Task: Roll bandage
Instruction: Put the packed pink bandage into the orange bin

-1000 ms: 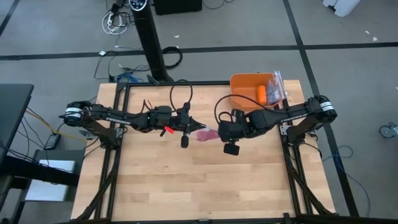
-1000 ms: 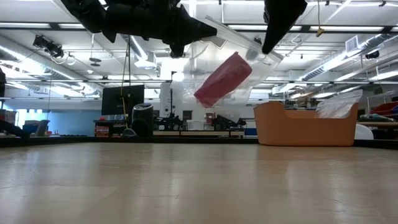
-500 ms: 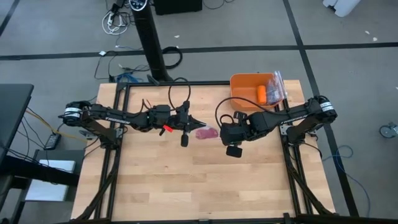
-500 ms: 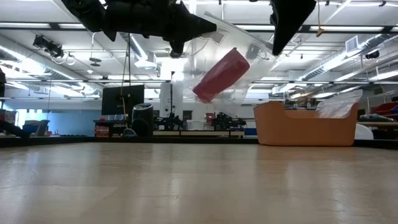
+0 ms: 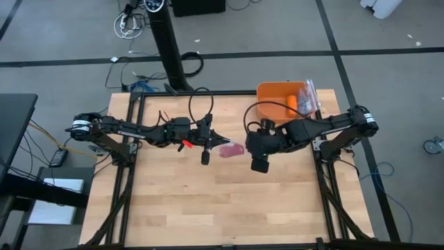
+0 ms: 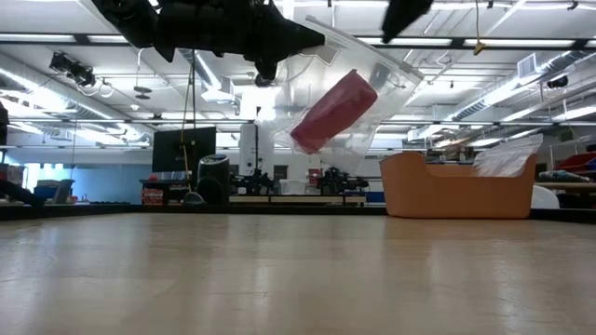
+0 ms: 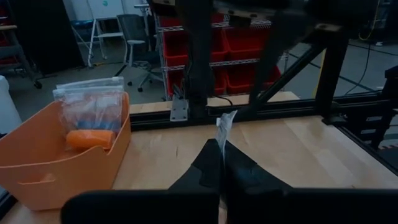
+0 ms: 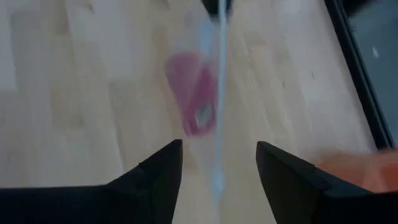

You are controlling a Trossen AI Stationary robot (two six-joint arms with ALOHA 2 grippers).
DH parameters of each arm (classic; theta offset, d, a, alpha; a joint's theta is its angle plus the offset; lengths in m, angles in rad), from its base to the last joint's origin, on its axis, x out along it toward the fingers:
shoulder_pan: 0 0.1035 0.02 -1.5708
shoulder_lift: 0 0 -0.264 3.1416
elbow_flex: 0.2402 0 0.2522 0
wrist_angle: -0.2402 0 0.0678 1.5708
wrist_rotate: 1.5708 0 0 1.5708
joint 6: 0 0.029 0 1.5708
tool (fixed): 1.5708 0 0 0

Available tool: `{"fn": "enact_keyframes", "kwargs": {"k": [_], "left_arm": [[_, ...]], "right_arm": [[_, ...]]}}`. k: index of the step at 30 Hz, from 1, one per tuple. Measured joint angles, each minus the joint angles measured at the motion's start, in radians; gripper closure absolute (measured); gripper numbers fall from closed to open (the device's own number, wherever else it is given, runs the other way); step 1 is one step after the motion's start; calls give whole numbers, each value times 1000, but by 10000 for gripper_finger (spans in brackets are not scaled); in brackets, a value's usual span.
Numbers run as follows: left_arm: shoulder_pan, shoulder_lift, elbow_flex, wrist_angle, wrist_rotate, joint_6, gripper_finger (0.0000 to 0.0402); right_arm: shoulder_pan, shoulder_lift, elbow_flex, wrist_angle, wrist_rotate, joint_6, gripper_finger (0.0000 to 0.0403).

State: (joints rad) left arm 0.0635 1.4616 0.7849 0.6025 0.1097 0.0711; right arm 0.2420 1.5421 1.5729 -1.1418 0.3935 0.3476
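I see a grey floor (image 5: 62,35) crossed by dark lines around my wooden table (image 5: 215,201). A black pedestal (image 5: 168,48) stands beyond its far edge. Behind are fluorescent ceiling lights (image 6: 549,39), red storage bins (image 7: 239,46) on wire shelving, and an office chair (image 7: 134,34).

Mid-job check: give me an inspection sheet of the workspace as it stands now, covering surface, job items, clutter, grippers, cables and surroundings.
Surface: wooden table, bare at the front.
Job's things: pink bandage inside a clear plastic bag, hanging above the table.
Clutter: orange bin at the back right, holding an orange roll and bagged items.
Grippers: left gripper shut on the bag's edge; right gripper open, off the bag.
Cables: loops over both arms.
Surroundings: lab room, red shelf bins, chair.
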Motion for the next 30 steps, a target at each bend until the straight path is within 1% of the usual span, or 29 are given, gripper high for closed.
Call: {"fn": "enact_keyframes", "kwargs": {"k": [3,5,9,12,15,16,19,22,24,25,28,30], "left_arm": [[0,1,0,0,0,0,401],[0,1,0,0,0,0,401],[0,2,0,8,0,5,401],[0,2,-1,14,0,7,400],[0,2,-2,26,0,3,393],[0,2,-2,27,-1,-4,390],[4,2,-2,27,-11,-43,380],[15,2,-2,5,-25,-44,370],[21,-8,-2,-46,-75,-4,363],[22,-19,-2,-87,-123,29,359],[21,-58,-3,-193,-336,140,345],[22,-82,-4,-243,-449,180,334]], "right_arm": [[-23,4,0,76,-17,-60,204],[-47,12,0,105,-51,-91,215],[-89,34,-1,117,-77,-114,252],[-109,43,0,121,-76,-129,301],[-116,43,-1,140,-77,-159,375],[-116,43,-1,145,-80,-165,388],[-119,40,-1,146,-107,-158,393],[-121,34,0,120,-98,-146,397],[-129,24,0,116,-91,-125,398],[-132,16,0,114,-83,-120,399],[-147,-8,0,106,-72,-107,400],[-164,-26,0,102,-72,-99,400]]}}
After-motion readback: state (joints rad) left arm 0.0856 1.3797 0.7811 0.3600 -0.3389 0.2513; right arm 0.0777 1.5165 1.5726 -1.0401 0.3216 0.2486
